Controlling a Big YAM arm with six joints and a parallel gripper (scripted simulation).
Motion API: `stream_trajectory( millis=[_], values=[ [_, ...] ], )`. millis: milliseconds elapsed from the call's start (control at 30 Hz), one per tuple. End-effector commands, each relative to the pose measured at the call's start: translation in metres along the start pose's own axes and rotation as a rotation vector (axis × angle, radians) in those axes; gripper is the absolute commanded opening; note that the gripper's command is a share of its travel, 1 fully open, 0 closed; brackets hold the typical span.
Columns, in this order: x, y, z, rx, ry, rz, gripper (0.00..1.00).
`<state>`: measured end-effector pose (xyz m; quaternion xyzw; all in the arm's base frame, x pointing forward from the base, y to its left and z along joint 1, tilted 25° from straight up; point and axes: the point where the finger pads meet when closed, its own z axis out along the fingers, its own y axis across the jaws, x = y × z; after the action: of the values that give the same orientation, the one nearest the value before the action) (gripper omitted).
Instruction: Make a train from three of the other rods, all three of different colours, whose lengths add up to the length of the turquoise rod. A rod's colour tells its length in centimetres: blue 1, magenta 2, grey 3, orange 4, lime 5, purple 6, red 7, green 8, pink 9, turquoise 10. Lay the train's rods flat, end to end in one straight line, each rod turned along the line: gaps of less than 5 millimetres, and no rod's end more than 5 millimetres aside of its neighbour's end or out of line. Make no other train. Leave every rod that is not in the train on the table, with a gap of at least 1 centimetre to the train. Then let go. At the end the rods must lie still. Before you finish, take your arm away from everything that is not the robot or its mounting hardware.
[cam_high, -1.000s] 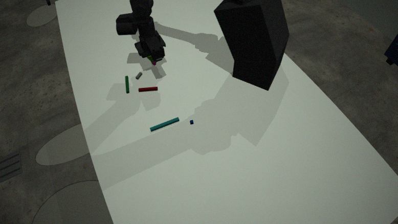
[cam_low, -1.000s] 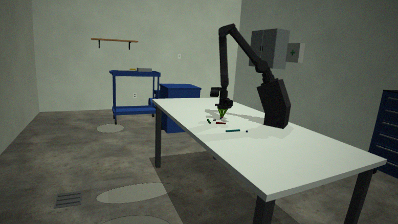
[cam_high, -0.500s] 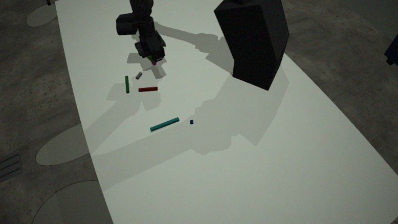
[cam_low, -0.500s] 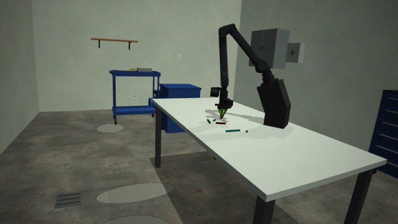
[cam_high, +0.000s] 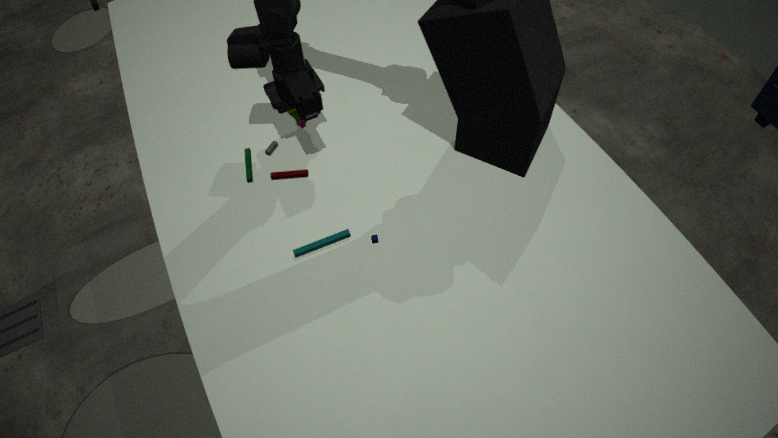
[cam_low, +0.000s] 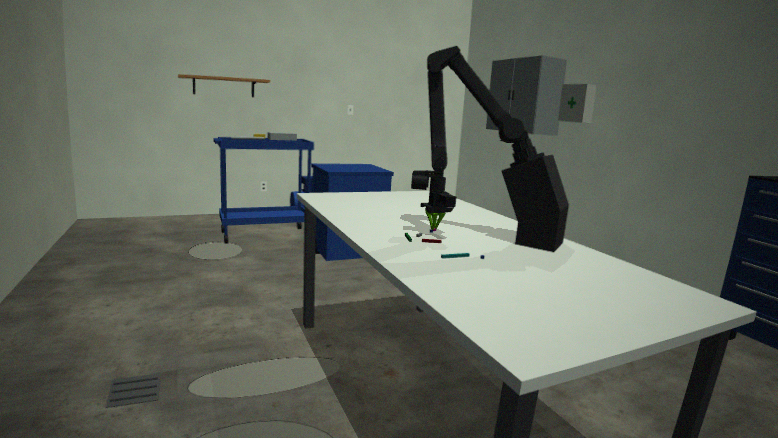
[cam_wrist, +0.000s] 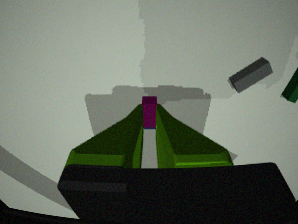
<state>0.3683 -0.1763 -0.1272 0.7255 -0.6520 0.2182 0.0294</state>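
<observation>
My gripper is shut on a short magenta rod and holds it at the fingertips just above the table, at the far end of the rod group; it also shows in the exterior view. A grey rod lies a little in front of it. A green rod and a red rod lie nearer, apart from each other. The turquoise rod lies at mid-table with a small blue rod just to its right, apart from it.
The arm's dark base block stands at the table's far right. The table's left edge runs well to the left of the green rod. A blue cart and a blue cabinet stand beyond the table.
</observation>
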Motion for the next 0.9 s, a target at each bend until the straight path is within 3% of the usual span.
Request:
stream_trajectory(
  millis=[0, 867],
  values=[
    [-0.0046, 0.0056, 0.0030, -0.003, -0.007, -0.008, 0.04],
    [0.0026, 0.0012, 0.0100, 0.004, 0.001, 0.002, 0.04]
  ],
)
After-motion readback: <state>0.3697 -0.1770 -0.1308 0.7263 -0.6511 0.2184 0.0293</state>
